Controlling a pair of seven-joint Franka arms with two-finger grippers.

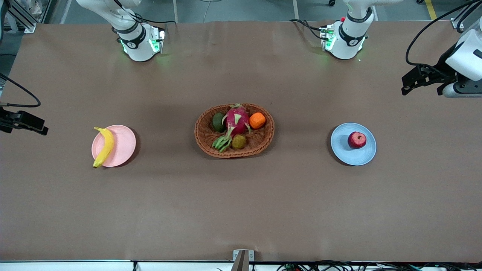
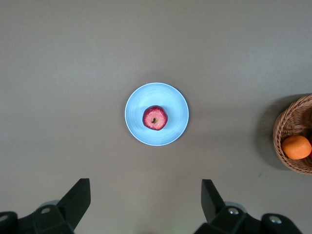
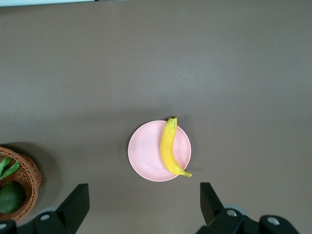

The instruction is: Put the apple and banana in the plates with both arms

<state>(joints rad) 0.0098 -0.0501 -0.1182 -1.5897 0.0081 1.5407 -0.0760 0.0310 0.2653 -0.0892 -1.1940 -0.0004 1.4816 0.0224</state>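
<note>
Both fruits placed: apple (image 1: 356, 139) on blue plate (image 1: 343, 153), banana (image 1: 104, 147) on pink plate (image 1: 123, 145) (tips overhanging). Left gripper (image 2: 146, 204), right gripper (image 3: 145, 204) open, empty, high up; just retreat without dipping.

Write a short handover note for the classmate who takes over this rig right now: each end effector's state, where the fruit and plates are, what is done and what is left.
Left end effector: open, holding nothing, up in the air at the left arm's end of the table.
Right end effector: open, holding nothing, raised at the right arm's end.
Apple: sits on the blue plate.
Banana: lies on the pink plate, its tips past the rim.
Basket with the other fruit sits between the plates.
Done: both fruits are plated.
Left: seemingly nothing.
</note>
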